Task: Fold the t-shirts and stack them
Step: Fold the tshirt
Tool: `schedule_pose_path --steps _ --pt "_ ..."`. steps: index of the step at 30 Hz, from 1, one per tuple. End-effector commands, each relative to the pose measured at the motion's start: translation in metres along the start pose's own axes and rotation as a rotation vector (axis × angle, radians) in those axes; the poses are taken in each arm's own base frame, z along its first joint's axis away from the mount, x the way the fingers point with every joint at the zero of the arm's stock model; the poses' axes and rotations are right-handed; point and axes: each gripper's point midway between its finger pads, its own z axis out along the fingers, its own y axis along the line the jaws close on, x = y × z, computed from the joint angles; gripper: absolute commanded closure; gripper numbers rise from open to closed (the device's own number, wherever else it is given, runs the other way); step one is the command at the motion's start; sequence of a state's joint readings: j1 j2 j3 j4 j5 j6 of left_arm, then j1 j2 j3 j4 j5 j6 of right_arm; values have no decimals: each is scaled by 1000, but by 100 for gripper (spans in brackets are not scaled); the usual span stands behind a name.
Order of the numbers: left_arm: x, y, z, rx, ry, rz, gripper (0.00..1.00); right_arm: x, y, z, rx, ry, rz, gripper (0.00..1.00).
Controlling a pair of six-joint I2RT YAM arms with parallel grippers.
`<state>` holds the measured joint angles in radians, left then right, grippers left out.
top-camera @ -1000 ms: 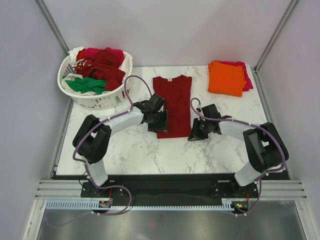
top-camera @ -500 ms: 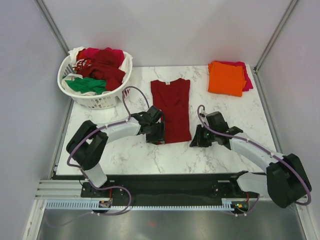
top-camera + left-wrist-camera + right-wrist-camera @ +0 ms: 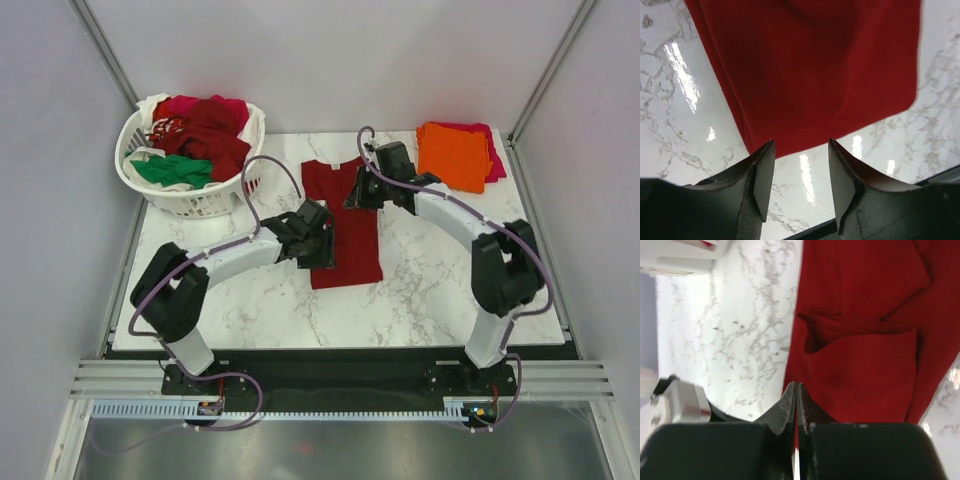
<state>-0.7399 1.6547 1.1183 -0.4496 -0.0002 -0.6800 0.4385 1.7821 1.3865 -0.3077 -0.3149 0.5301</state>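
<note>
Marble tabletop below, hovers the right gripper shut and empty above the dark red t-shirt, hovers the left gripper parted over its hem.

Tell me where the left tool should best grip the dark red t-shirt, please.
Take the hem corner nearest the left tool, coming from the near left side. The dark red t-shirt lies flat in a narrow strip, so only edges offer a pinch.
</note>
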Motion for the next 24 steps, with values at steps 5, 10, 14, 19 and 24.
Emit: schedule_pose_path --steps 5,10,14,19,24 --pt "16 15 31 -62 60 -12 47 -4 -88 46 124 84 77 96" --pt "34 27 36 -92 103 -32 48 -4 -145 62 146 116 159 96" --pt "48 29 31 -94 116 -21 48 -2 -181 77 149 136 231 95" --pt "54 28 21 -88 105 -16 48 -21 -176 77 113 101 215 91" --pt "44 16 11 -47 75 0 48 -67 -114 35 -24 10 136 42"
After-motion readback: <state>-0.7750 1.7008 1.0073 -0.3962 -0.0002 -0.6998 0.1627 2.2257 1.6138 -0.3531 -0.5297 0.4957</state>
